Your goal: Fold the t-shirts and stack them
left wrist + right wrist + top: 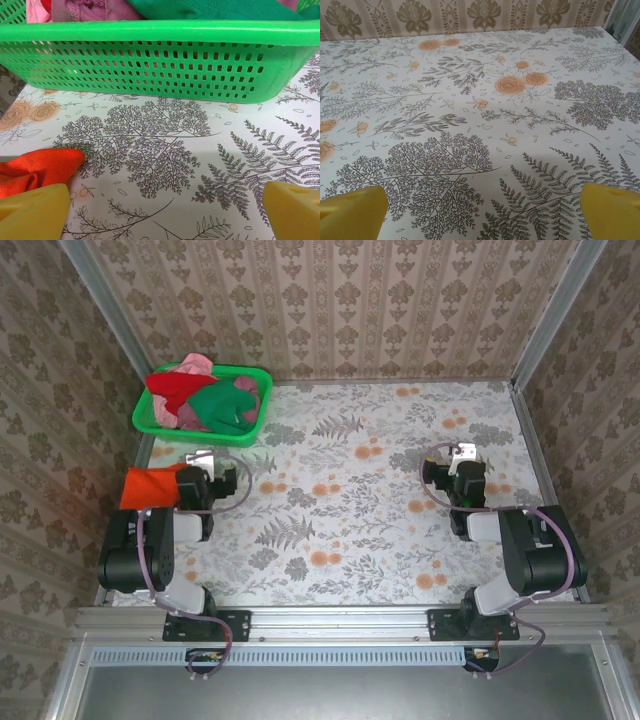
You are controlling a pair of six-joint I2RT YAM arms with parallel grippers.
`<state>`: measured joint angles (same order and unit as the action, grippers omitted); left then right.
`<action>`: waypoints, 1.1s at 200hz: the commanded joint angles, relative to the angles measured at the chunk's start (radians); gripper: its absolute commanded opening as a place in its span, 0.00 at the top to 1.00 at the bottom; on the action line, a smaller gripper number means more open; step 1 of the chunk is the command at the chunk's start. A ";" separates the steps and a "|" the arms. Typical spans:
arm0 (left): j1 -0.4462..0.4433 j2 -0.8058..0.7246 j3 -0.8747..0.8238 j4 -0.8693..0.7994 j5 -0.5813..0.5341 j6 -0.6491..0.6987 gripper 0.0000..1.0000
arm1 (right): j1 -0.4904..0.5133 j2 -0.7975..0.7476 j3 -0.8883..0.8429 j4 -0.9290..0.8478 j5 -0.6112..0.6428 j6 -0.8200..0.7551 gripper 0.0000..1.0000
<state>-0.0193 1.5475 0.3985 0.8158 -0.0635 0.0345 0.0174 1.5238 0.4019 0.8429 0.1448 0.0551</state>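
Orange-red shirt (150,487) lies folded at the table's (350,540) left edge, just beside the left jaws, which stand wide apart. Green basket (150,65) beyond them holds red, green and pink shirts (210,402). Right jaws, also apart, over the table's right side.

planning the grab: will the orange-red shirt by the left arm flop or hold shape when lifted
Probably floppy: the orange-red shirt lies folded but is only cloth, so it should sag when lifted. Likely light, being thin cloth. Pushed, it would probably crumple, not slide whole.
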 commanded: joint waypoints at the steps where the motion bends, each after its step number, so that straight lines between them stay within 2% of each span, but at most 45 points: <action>1: -0.002 -0.015 0.008 0.025 0.016 0.010 0.00 | 0.006 0.007 -0.004 0.035 -0.012 -0.003 0.00; 176: -0.002 -0.016 0.008 0.025 0.018 0.008 0.00 | 0.006 0.004 -0.006 0.038 -0.013 -0.003 0.00; 192: -0.004 -0.031 0.013 0.001 0.001 0.006 0.00 | 0.007 -0.031 0.030 -0.057 -0.020 -0.004 0.00; 220: -0.014 -0.145 0.084 -0.221 -0.034 0.001 0.00 | 0.007 -0.123 0.143 -0.333 -0.064 -0.012 0.00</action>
<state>-0.0212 1.5051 0.4122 0.7425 -0.0723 0.0345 0.0174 1.4883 0.4419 0.7124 0.1371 0.0547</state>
